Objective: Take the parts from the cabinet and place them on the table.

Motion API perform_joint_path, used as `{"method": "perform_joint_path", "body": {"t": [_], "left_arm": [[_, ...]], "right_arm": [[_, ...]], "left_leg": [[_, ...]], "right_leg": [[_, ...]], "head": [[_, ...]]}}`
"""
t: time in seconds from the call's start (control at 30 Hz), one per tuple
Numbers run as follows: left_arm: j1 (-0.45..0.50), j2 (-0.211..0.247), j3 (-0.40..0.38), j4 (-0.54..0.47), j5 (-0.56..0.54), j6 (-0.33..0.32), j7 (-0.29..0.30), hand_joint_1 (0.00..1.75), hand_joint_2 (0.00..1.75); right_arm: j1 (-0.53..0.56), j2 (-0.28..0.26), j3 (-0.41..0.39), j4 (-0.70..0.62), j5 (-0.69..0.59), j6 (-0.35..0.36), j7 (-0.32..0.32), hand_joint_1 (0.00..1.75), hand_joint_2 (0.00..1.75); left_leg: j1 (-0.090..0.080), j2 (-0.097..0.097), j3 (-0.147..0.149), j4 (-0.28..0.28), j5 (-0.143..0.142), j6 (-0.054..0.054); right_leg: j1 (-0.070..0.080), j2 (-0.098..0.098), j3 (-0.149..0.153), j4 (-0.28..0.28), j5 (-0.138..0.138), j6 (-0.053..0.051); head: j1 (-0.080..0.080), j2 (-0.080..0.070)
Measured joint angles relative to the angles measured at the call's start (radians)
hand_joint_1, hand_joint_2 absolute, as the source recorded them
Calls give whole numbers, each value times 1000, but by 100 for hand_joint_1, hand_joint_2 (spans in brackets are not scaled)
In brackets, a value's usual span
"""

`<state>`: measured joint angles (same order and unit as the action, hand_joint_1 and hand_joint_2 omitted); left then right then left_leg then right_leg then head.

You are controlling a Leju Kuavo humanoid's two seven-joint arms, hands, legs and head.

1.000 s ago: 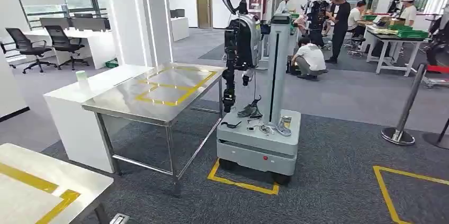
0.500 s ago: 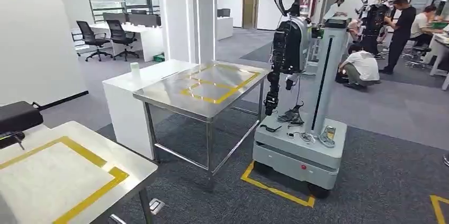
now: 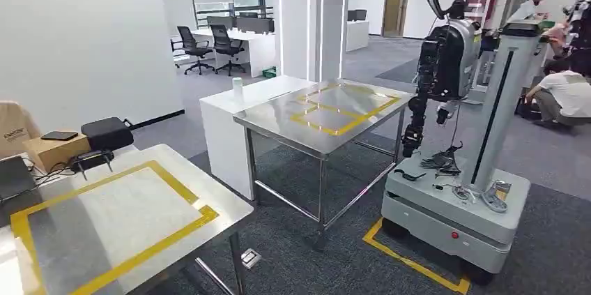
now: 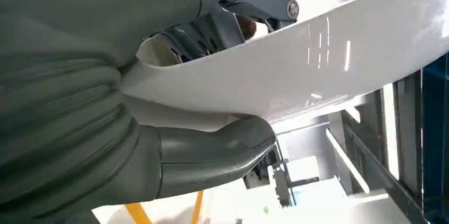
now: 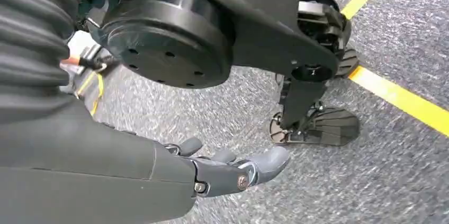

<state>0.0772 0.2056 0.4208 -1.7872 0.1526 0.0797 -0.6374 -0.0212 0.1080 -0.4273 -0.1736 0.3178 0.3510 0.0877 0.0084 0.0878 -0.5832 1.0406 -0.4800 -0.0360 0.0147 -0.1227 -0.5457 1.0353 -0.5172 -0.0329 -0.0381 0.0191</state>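
Observation:
In the left wrist view my left hand [image 4: 79, 128] grips a white, smooth, curved part [image 4: 317, 60], with the thumb [image 4: 217, 152] under it and the darker fingers [image 4: 212, 28] over it. My right hand [image 5: 227, 171] hangs above the grey carpet with its fingers stretched out and nothing in them. A table [image 3: 209, 194] with a pale top and a yellow tape rectangle stands close at the lower left of the head view.
A steel table [image 3: 279, 124] with yellow tape stands mid-room beside a white counter [image 3: 230, 107]. Another robot [image 3: 446, 51] hangs on a wheeled grey stand [image 3: 453, 218] to the right. A cardboard box [image 3: 49, 150] and a black case [image 3: 106, 133] lie on the near table. A person [image 3: 568, 93] crouches far right.
The camera has turned to the left, so the whole scene has slid right. The near taped table has come far more into view, along with the box and case on it.

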Motion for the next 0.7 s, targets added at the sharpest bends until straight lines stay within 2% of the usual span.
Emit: {"method": "perform_joint_path", "body": {"t": [0.03, 0.1, 0.13, 0.17, 0.2, 0.23, 0.27, 0.3, 0.33, 0.37, 0.4, 0.43, 0.47, 0.5, 0.53, 0.57, 0.63, 0.67, 0.7], "left_arm": [[2, -1, 0, -3, -1, 0, 2, 175, 175], [8, -1, 0, -5, -1, 0, 4, 175, 175], [14, -1, 0, -6, 1, -1, 7, 175, 175], [20, -1, 1, -12, 4, -6, 9, 175, 175], [18, -1, 1, -16, 9, -8, 11, 175, 175], [18, -3, 1, -17, 12, -12, 10, 175, 175], [18, -3, 1, -18, 13, -18, 11, 175, 175], [18, -4, 1, -18, 13, -21, 11, 175, 175], [18, -4, 1, -18, 13, -25, 14, 175, 175], [16, -4, 1, -18, 10, -27, 19, 175, 175], [11, -4, 0, -16, 6, -27, 22, 175, 175], [5, -3, -2, -14, 5, -26, 23, 175, 175], [1, -1, -2, -13, 6, -22, 23, 175, 175], [-1, 1, -2, -13, 7, -18, 23, 175, 175], [-7, 3, -3, -11, 10, -18, 23, 175, 175], [-10, 4, -3, -11, 11, -17, 22, 175, 175], [-8, 10, -3, -10, 12, -16, 21, 175, 175], [-7, 11, -3, -9, 12, -15, 21, 175, 175], [-12, 13, -3, -6, 10, -14, 21, 175, 175]], "right_arm": [[0, 0, 0, 0, 0, 0, -1, 0, 175], [-2, 0, 0, 0, 5, 0, 0, 0, 175], [-3, 0, 0, 0, 6, 0, 2, 0, 175], [-5, 0, 0, 0, 6, 0, 5, 0, 175], [-5, 0, 0, 0, 6, 0, 7, 0, 175], [-4, 0, 0, 0, 5, 0, 14, 0, 175], [-2, 0, 0, 0, 4, 0, 19, 0, 175], [0, 0, 0, 0, 0, 0, 25, 0, 175], [2, 0, 0, 0, -2, 0, 32, 0, 175], [2, 0, -1, 0, -4, 0, 31, 0, 175], [2, 0, -2, 0, -6, 0, 25, 0, 175], [0, 0, -3, 0, -8, 0, 13, 0, 175], [-1, 0, -6, 0, -10, 0, 3, 0, 175], [-1, 0, -8, 0, -11, 0, -3, 0, 175], [-1, 0, -9, 0, -11, 0, -5, 0, 175], [-1, 0, -9, 0, -12, 0, -5, 0, 175], [0, 0, -11, 0, -12, 0, -4, 0, 175], [-1, 1, -11, 0, -12, 0, -4, 0, 175], [-3, 0, -15, 0, -13, 0, -2, 0, 175]], "left_leg": [[1, -16, 0, -2, 7, 9], [-1, -41, -8, -1, 9, 16], [6, -57, -3, -7, 12, 23], [11, -66, -1, -10, 16, 28], [13, -77, -3, -10, 18, 33], [14, -88, -6, -10, 20, 37], [14, -100, -10, -9, 21, 39], [13, -115, -13, -9, 22, 41], [14, -129, -16, -9, 24, 41], [14, -146, -17, -9, 26, 38], [16, -163, -17, -8, 28, 35], [17, -178, -17, -8, 29, 33], [18, -190, -17, -7, 31, 29], [18, -199, -20, -6, 33, 23], [15, -215, -26, -4, 34, 13], [18, -225, -30, -7, 38, 5], [24, -250, -36, -17, 47, -13], [26, -242, -41, -11, 46, -14], [16, -165, -53, 14, 29, -12]], "right_leg": [[0, -12, 2, 0, -2, 5], [-1, -33, 11, -4, -1, 13], [1, -45, 16, -5, -6, 20], [-6, 17, 16, 9, -15, 34], [-9, 74, 1, 44, -43, 39], [-11, 103, -34, 113, -84, 40], [-12, 114, -72, 192, -122, 41], [-13, 116, -109, 264, -147, 42], [-14, 117, -129, 299, -148, 42], [-15, 118, -125, 284, -122, 41], [-17, 121, -99, 226, -80, 39], [-19, 131, -61, 144, -34, 37], [-22, 161, -21, 58, 5, 35], [-27, 223, -2, 6, 4, 32], [-25, 213, -2, 0, 6, 34], [-20, 199, -3, 2, 6, 32], [-15, 174, 0, -1, 10, 16], [-24, 156, 2, -13, 18, 6], [-21, 145, 3, -16, 21, 1]], "head": [[0, 0], [0, 0], [1, 0], [2, 0], [1, 0], [2, 0], [1, 0], [1, 0], [2, 0], [2, 0], [2, 0], [2, 0], [2, 0], [1, 0], [1, 0], [1, 0], [2, 0], [1, 0], [0, 0]]}}
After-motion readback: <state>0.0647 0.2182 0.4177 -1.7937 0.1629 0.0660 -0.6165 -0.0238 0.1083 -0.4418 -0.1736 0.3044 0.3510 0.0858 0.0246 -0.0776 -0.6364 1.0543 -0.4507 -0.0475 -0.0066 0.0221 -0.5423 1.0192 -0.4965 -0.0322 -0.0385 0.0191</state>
